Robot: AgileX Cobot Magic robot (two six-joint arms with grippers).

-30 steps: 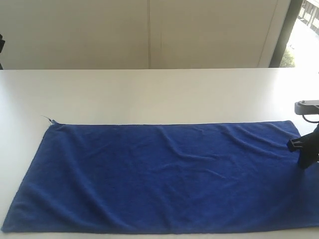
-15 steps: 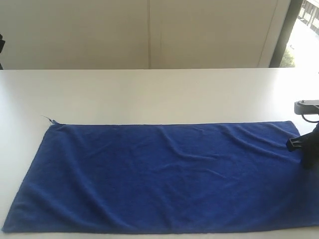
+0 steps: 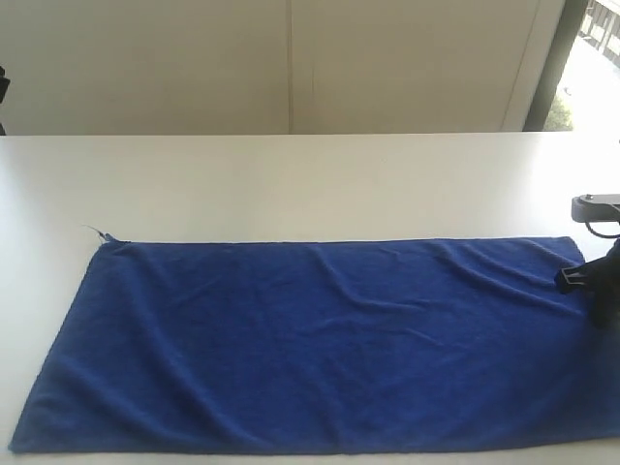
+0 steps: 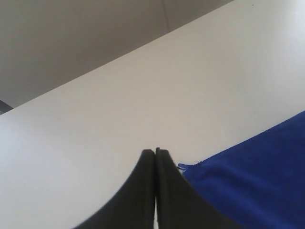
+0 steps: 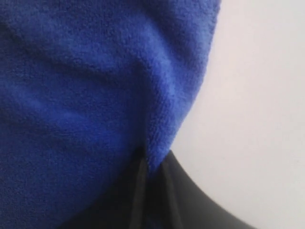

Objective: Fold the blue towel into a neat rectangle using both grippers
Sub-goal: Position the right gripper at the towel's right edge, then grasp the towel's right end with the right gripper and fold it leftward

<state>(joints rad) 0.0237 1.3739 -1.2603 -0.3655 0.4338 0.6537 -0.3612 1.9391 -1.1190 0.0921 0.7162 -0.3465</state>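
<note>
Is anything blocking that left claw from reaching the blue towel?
Nothing visible. Only bare table lies between the shut left gripper and the towel. The right gripper pinches its other end.

- A wide, smooth white tabletop [image 3: 291,184] is filling the lower two thirds of the frame.
- A plain cream panelled wall [image 3: 145,58] is standing behind it, a thin vertical seam [image 3: 290,68] splitting it near the centre.
- A dark slanted window post [image 3: 550,68] is rising at upper right.
- Daylight is glaring through the bright window [image 3: 599,87] in the upper right corner.
</note>
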